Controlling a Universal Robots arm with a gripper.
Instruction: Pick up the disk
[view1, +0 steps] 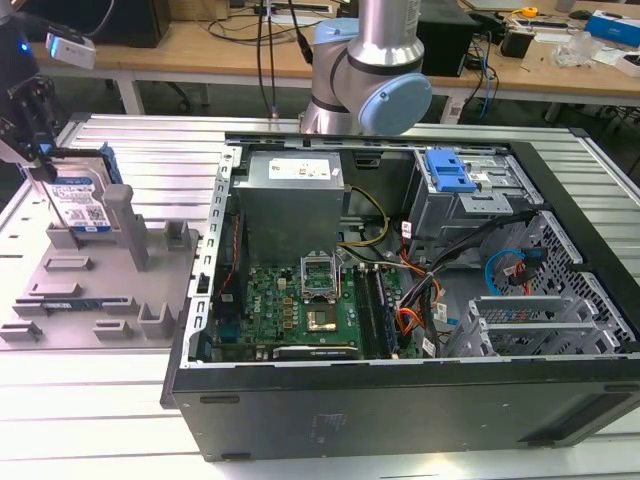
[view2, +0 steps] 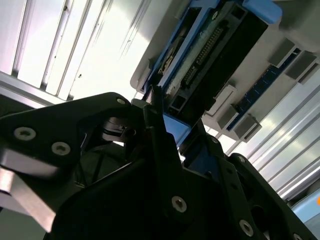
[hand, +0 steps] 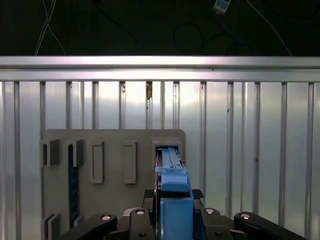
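Standing on edge in a slot of a grey fixture plate (view1: 90, 290), near the ribbed metal surface's (view1: 150, 140) far corner on the exterior view's left: the disk (view1: 78, 205), label facing out, blue side rails showing. Clamped on its upper end: the black hand (view1: 35, 125), one finger on each side. In the first wrist view, disk (hand: 172, 200) seen edge-on between the fingers (hand: 137, 220). Just beside the plate, filling the surface's middle: an open computer case (view1: 400, 300).
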